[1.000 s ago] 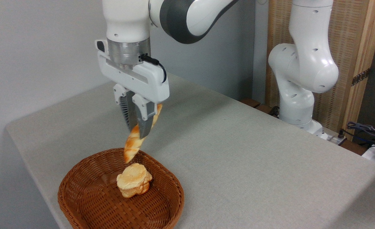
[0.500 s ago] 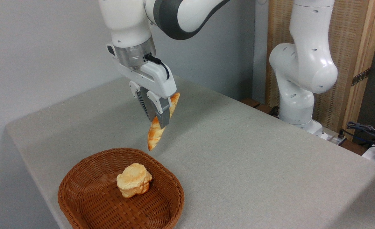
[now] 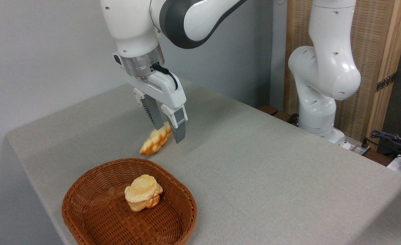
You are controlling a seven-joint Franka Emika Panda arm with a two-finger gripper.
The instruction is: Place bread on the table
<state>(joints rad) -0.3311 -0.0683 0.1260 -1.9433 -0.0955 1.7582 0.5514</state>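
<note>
pretty much there i'd say. the bread (image 3: 155, 141) is outside the basket (image 3: 129, 203) and down on the grey surface (image 3: 261, 177), or just about touching it, lying tilted right behind the basket's far rim. it looks a bit blurred, so it may not have settled. the gripper (image 3: 169, 132) hangs right over its upper end with the fingers spread apart. they don't look clamped on anything, so i read that as let go. the little round bun (image 3: 143, 192) sits in the basket, which is fine since it's not the one wanted. what's left, by my guess: the loaf coming to rest flat and the arm backing off.
</note>
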